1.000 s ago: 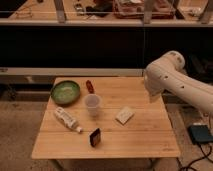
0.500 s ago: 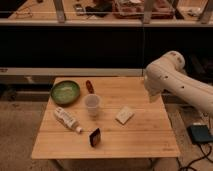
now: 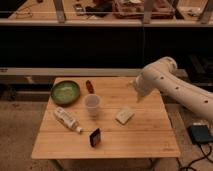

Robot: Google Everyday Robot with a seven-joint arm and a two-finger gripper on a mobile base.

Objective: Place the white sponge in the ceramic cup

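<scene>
The white sponge (image 3: 125, 115) lies flat on the wooden table (image 3: 145, 137), right of centre. The ceramic cup (image 3: 92, 106) stands upright near the table's middle, a short way left of the sponge and apart from it. My white arm (image 3: 170, 85) reaches in from the right over the table's right rear part. My gripper (image 3: 137, 94) is at its lower left end, above the table, behind and slightly right of the sponge and not touching it. Nothing shows in the gripper.
A green round bowl (image 3: 65, 92) sits at the back left, with a small red-brown object (image 3: 89, 86) beside it. A white capped bottle (image 3: 67, 119) lies left of the cup. A small dark block (image 3: 94, 137) stands near the front. A dark device (image 3: 201, 133) lies on the floor at right.
</scene>
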